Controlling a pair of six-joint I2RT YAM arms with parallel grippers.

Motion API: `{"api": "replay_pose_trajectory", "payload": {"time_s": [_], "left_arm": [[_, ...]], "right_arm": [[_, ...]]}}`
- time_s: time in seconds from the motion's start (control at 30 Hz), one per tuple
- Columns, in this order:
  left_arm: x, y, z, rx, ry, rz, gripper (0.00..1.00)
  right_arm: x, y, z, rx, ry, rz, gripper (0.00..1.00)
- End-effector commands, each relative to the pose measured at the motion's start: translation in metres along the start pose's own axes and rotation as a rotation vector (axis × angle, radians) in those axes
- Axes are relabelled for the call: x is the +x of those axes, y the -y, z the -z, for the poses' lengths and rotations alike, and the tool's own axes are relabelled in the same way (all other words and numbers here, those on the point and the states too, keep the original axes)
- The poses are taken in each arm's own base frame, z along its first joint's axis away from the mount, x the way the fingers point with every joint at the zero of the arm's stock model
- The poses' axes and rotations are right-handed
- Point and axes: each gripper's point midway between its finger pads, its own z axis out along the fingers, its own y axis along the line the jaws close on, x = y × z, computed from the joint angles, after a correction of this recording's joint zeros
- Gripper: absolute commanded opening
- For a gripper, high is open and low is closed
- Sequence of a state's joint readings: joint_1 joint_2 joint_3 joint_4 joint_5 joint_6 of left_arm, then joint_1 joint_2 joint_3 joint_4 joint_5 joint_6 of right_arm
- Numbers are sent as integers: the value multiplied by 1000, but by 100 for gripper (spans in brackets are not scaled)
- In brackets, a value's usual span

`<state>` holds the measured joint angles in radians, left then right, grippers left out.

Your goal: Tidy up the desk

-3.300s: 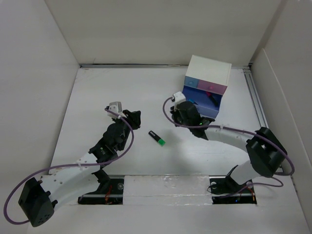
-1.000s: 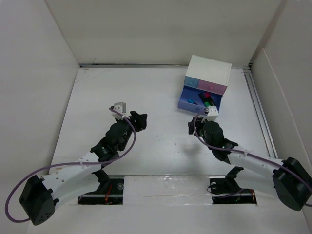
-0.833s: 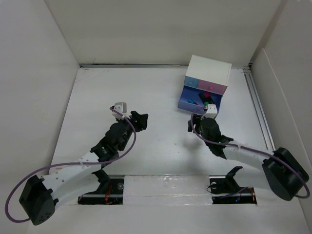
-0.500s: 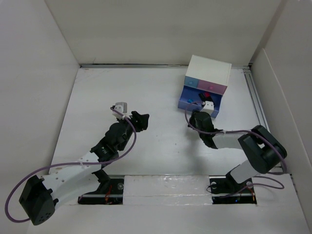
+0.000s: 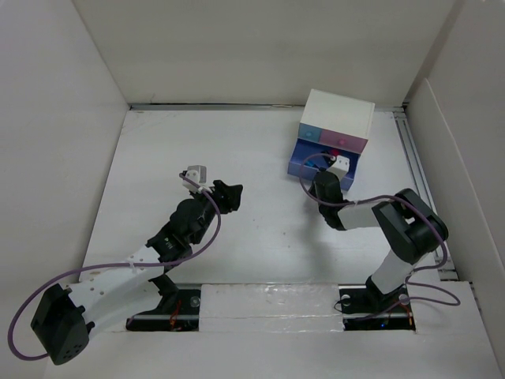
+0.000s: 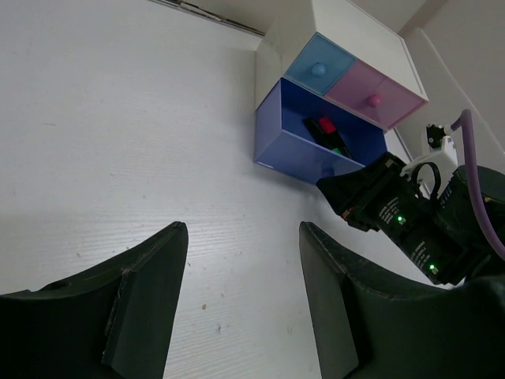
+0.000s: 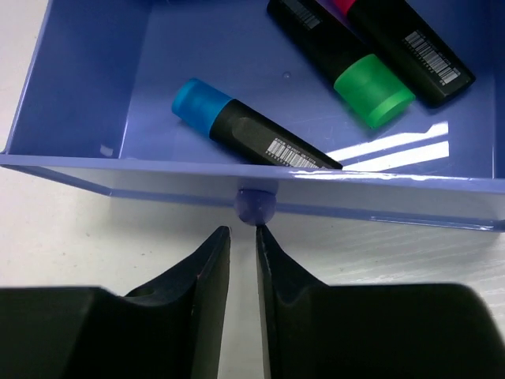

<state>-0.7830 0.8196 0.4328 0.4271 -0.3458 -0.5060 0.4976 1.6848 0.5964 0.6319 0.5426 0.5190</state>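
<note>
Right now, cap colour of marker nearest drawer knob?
Blue cap; right wrist view shows it best.

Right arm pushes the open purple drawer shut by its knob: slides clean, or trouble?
Probably slides easily: the purple drawer looks like thin, light plastic. The small round knob could slip off the right gripper. The loose highlighters may roll, and the white box might shift back.

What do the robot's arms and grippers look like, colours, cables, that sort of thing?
Both the left arm and right arm have white links, black joints and a white camera block at the wrist. A purple cable loops along each. The fingers are matt black wedges. Green lights glow on the right wrist.
</note>
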Motion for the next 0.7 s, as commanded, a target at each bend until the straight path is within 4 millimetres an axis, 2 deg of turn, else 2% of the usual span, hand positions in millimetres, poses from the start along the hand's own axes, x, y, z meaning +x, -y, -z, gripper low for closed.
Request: {"api": "replay_pose_trajectory", "payload": {"time_s": [0.0,0.1,0.17,0.2,0.23,0.3,0.47,0.57,0.67], "left_arm": [[-23,13,1,44,69,25,54],[-24,14,1,48,72,25,54],[-23,14,1,48,70,24,54],[-24,13,2,46,73,26,54],[-25,14,2,48,75,26,54],[-26,14,3,51,77,27,54],[-26,14,3,53,77,28,54],[-26,15,4,59,78,29,54],[-26,15,4,59,78,29,54]], "right_arm": [[-35,-15,-3,-25,91,-70,25],[-47,-19,-4,-31,103,-80,19],[-46,-16,-8,-11,79,-70,18],[-56,-19,-12,-10,88,-78,17],[-49,-18,-14,2,59,-62,16],[-51,-15,-19,15,51,-60,14],[-62,-10,-25,25,58,-81,14],[-74,5,-31,49,60,-108,15],[-75,2,-36,36,39,-122,15]]}}
